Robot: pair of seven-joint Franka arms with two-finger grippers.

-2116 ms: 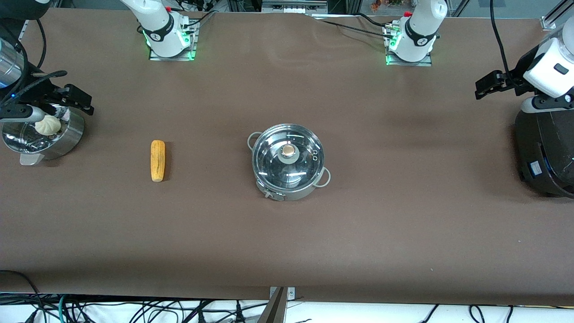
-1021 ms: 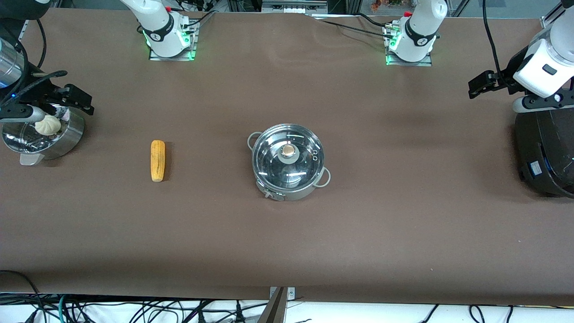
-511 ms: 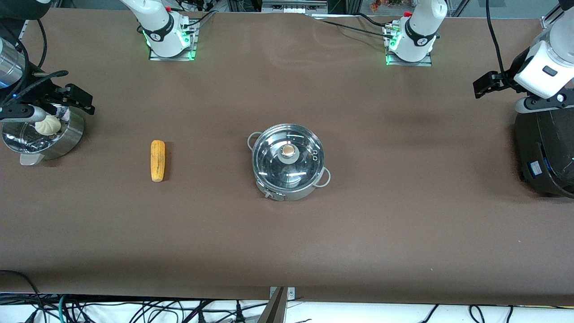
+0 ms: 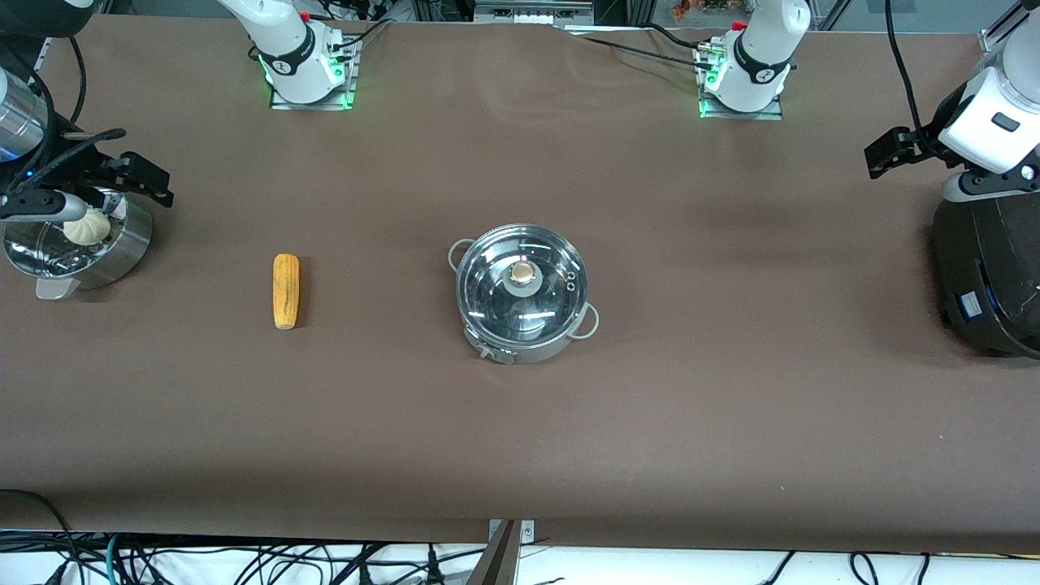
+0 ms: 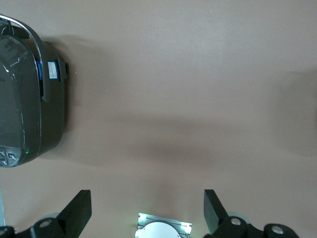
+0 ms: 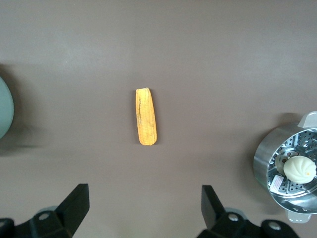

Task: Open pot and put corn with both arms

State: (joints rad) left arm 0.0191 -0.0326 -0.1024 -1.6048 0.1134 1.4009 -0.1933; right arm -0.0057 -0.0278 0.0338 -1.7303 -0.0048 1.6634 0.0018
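Two grippers hang open: the left gripper (image 5: 144,210) above the cooker (image 4: 987,276), the right gripper (image 6: 143,208) over the steamer (image 4: 122,248). Corn (image 4: 285,291) lies beside the lidded pot (image 4: 522,292), mid-table.

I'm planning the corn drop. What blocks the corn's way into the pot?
The glass lid sits on the pot, closing it. The table between the corn and the pot holds nothing visible. Both claws are open and off at the table's ends.
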